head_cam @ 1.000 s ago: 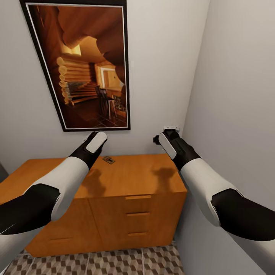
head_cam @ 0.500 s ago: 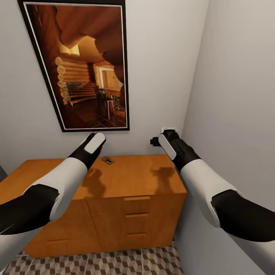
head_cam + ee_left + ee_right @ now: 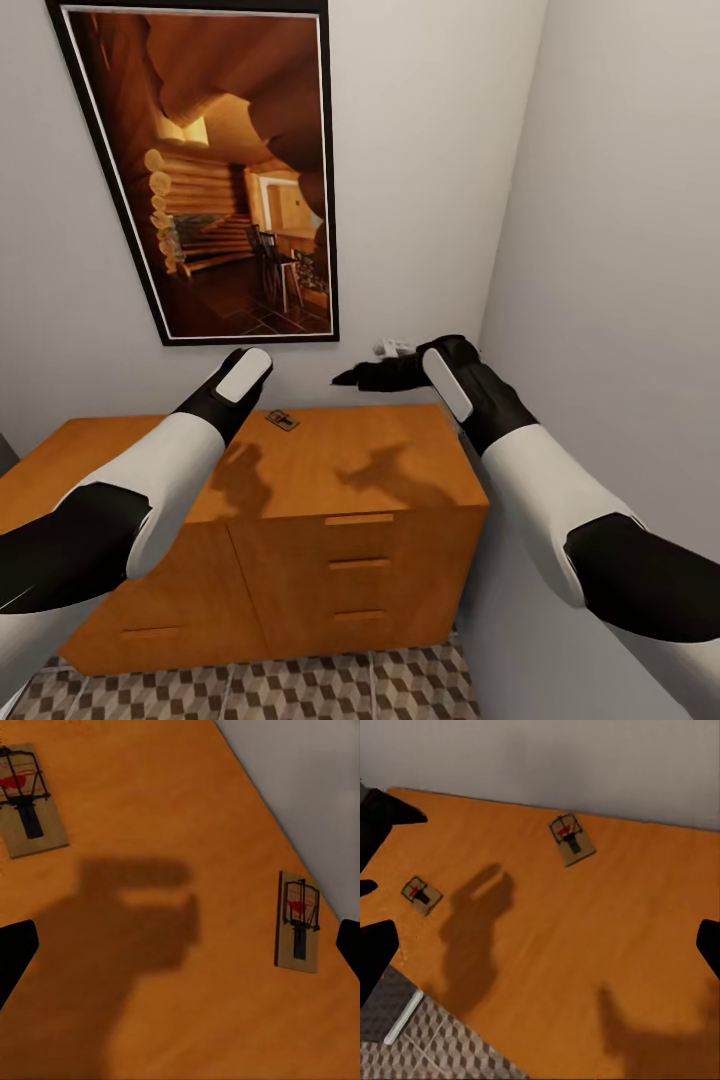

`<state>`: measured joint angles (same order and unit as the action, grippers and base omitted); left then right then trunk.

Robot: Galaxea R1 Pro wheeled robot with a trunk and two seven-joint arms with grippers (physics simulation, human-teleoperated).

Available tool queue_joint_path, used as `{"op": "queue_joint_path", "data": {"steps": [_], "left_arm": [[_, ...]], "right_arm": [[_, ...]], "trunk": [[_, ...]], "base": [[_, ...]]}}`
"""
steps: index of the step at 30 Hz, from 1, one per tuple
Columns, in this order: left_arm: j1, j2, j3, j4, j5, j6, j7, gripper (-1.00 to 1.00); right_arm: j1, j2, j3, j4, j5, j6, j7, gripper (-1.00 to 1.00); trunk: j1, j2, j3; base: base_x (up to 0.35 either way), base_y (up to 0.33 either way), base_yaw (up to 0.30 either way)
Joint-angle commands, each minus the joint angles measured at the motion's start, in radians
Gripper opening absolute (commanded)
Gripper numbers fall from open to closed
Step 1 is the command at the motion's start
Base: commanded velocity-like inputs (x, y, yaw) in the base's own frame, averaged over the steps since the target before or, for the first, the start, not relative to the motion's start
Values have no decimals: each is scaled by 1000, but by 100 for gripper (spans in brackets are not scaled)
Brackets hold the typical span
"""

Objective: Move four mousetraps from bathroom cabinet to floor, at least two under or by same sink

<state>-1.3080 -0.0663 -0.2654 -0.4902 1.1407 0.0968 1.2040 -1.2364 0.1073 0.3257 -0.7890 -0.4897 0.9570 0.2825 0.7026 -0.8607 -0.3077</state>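
The orange-brown cabinet [image 3: 380, 470] stands against the back wall, with drawer fronts below. One mousetrap [image 3: 283, 419] shows on its top, just beyond my left wrist. The left wrist view has two mousetraps [image 3: 28, 799] [image 3: 298, 921] lying flat on the wood. My left gripper [image 3: 180, 949] hangs open above the bare top between them. My right gripper [image 3: 345, 379] points leftward above the cabinet's back part and is open and empty. Its wrist view looks down on two mousetraps [image 3: 571, 838] [image 3: 421, 894]. The patterned bathroom floor [image 3: 300, 690] runs along the cabinet's foot. The sink is out of view.
A large framed picture [image 3: 210, 170] hangs on the back wall above the cabinet. The right wall [image 3: 620, 250] stands close beside the cabinet's right end. A dark part of my left arm [image 3: 379, 817] shows in the right wrist view.
My right gripper has swung to the left, from pointing at the back corner to reaching across the cabinet's rear. The left arm has barely moved.
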Motion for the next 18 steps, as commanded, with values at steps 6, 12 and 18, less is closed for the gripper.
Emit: {"op": "queue_joint_path", "data": {"steps": [6,12,18], "left_arm": [[-1,2,-7,0,3,11,8,100],[6,2,-8,0,2,11,13,100],[11,4,-8,-1,0,10,15,100]], "right_arm": [[15,-46,3,-68,9,17,252,100],[48,-76,5,-110,8,21,474,100],[67,-81,7,-119,13,21,607,100]], "trunk": [[0,-1,-1],[0,-1,-1],[0,-1,-1]], "base": [[0,0,0],[0,0,0],[0,0,0]]}}
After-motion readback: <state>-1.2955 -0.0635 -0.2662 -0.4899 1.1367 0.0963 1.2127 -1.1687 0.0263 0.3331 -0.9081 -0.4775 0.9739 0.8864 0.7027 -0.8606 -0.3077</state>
